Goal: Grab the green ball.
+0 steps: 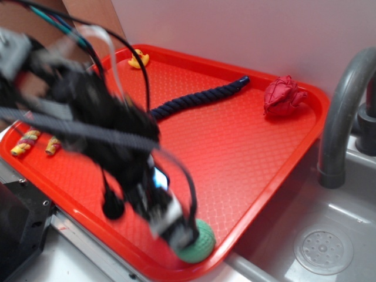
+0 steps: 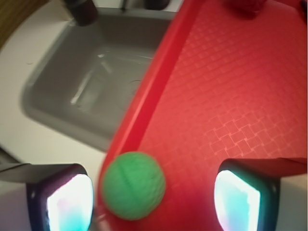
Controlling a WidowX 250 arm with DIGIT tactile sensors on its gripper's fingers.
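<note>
The claw (image 2: 153, 195) is wide open. In the wrist view its two fingers (image 2: 67, 199) stand far apart, one on each side of the picture. The green ball (image 2: 133, 185) sits between them, closer to one finger than the other. Neither finger touches it, as far as I can tell.

The ball lies on the red tray (image 2: 231, 96), right against the tray's raised edge. In the outside view the ball (image 1: 200, 242) is at the near corner of the tray (image 1: 235, 147), and the claw (image 1: 176, 232) is low, just over the ball. The arm is blurry there, so I cannot see the tips well.

I think the job is at the reaching step. The claw is lined up but has not grabbed yet. Next, it likely needs to slide a bit so the ball is in the middle, go down a little, and squeeze shut. The tray edge is close, so one finger could bump it. The ball is round and could roll away if pushed from one side.

Farther out on the tray are a dark blue rope (image 1: 197, 98), a red cloth lump (image 1: 283, 95), a tiny yellow duck (image 1: 139, 59) and some striped pieces (image 1: 26, 142). Beside the tray is a grey sink (image 2: 91, 82) with a grey tap (image 1: 341, 111).

I can read no words, names or labels anywhere.
</note>
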